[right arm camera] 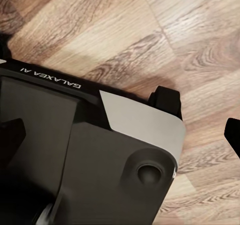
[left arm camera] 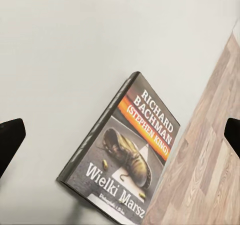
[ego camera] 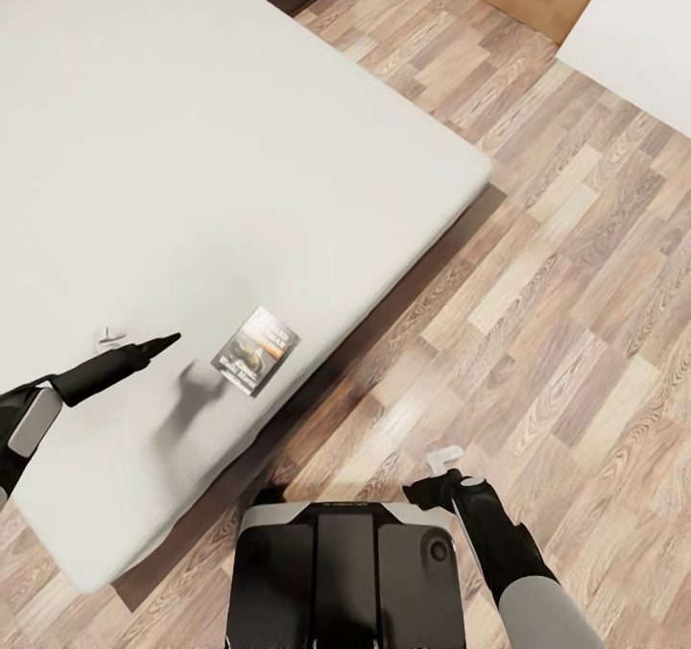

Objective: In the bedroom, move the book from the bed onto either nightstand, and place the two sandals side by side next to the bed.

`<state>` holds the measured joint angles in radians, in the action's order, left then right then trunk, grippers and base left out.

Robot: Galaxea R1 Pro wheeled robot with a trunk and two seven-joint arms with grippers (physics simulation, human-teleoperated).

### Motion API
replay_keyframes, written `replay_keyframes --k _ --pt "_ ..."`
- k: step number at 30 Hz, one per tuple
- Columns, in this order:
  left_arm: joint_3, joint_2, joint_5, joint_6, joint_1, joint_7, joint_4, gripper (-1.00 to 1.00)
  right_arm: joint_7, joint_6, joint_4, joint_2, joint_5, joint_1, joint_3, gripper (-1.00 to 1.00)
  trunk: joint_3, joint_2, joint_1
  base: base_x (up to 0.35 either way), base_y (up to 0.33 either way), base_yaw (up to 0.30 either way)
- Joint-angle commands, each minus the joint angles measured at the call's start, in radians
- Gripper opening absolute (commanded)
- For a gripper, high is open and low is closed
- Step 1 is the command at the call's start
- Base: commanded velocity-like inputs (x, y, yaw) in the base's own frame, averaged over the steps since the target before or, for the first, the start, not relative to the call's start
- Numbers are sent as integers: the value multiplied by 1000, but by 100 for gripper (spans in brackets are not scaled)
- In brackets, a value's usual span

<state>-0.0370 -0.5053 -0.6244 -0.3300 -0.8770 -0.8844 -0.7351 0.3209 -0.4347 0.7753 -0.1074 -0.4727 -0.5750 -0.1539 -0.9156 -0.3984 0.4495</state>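
Lying at bed edge, book; L fingers wide above, R fingers wide.

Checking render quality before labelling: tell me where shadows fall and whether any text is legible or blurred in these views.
Head view: the left gripper casts a soft grey shadow on the light grey-white mattress; the small dark paperback book has blurred lettering. Left wrist view: the book's white title text reads sharply. Right wrist view: white lettering on the robot's dark base is legible.

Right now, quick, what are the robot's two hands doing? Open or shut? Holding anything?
Left gripper: open, empty, hovering over the book on the bed.
Right gripper: open, empty.
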Motion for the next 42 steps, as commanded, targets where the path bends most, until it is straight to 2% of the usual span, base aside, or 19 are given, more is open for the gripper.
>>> replay_keyframes --k 1,15,31,42 --pt "0 0 -8 -9 0 -2 0 100 10 -3 2 -2 -10 0 -6 100 -3 -2 1 0 0 0" --pt "1 0 -10 3 0 -30 -93 100 9 -3 2 -2 -11 0 -6 100 -25 -2 1 0 0 0" --pt "2 3 -11 5 1 -35 -125 100 9 -3 3 -2 -12 0 -6 100 -51 -2 1 0 0 0" --pt "2 5 -11 6 1 -36 -136 100 9 -3 37 -1 -12 1 -7 100 -58 -2 1 0 0 0"
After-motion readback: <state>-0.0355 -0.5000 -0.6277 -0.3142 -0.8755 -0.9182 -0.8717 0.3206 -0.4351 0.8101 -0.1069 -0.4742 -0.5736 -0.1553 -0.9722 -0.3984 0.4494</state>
